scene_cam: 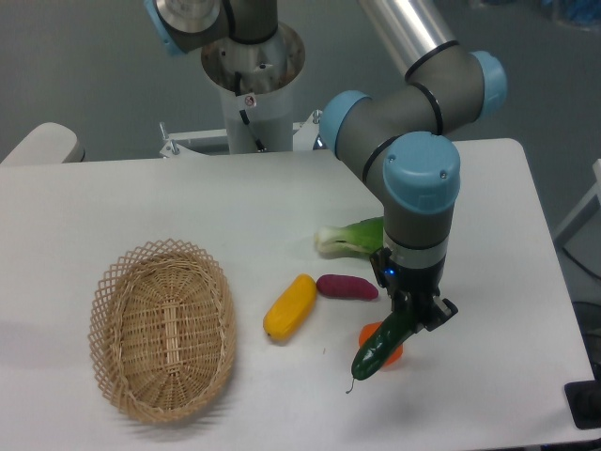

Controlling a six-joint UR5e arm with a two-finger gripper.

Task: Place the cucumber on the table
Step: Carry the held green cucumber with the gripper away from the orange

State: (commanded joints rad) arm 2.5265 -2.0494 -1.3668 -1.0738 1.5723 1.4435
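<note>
The dark green glossy cucumber hangs tilted in my gripper, its thin stem tip pointing down-left toward the white table. The gripper is shut on the cucumber's upper end. The lower end sits in front of an orange item, and I cannot tell whether the stem tip touches the tabletop. The arm comes down from the upper right.
An oval wicker basket lies at the left. A yellow vegetable, a purple vegetable and a bok choy lie mid-table. An orange item sits partly hidden behind the cucumber. The robot base stands at the back.
</note>
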